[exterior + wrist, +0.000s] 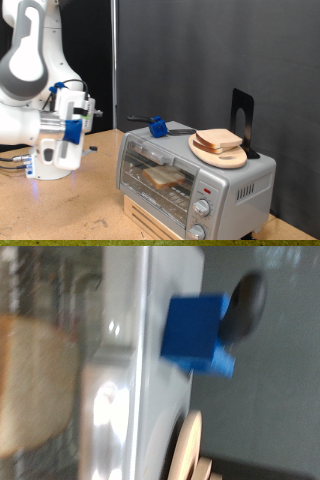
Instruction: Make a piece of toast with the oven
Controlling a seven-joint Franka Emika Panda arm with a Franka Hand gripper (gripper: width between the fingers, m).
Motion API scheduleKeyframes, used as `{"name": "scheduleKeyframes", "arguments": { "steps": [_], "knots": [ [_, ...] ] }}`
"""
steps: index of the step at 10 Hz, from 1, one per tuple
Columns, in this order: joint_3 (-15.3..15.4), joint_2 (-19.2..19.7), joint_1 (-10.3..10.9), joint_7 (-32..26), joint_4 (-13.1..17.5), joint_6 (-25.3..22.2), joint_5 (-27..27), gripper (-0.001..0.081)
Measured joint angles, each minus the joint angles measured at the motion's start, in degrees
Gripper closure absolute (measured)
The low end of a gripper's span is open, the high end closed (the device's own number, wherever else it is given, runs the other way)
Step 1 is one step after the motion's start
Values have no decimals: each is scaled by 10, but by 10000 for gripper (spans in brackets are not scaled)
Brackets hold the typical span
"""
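One piece of toast (163, 178) inside oven (240, 180), door shut.

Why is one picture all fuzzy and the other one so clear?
The wrist view is blurred all over: the blue block and the piece of toast have smeared edges, and white glare streaks the oven. The claw does not show there. The exterior view is sharp and evenly lit: the claw hangs beside the oven, bread lies on the round board, and the dark backdrop shows little shadow.
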Motion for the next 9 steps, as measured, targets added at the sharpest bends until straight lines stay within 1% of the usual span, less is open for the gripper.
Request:
{"name": "scheduleKeyframes", "arguments": {
  "steps": [1, 2, 3, 4, 5, 6, 7, 9],
  "knots": [
    [-1, 1, -4, 3, 6, 9, 6, -2],
    [-1, 2, -4, 3, 6, 0, 0, -2],
    [-2, 10, -4, -3, 11, -30, -13, -2],
    [-3, 29, -4, -7, 27, -65, -30, -2],
    [-1, 57, -4, -13, 49, -71, -34, -2],
    [2, 86, -2, -20, 64, -48, -22, -2],
    [6, 107, 1, -31, 73, -12, 2, -2],
    [19, 139, 7, -43, 92, 58, 55, -2]
  ]
}}
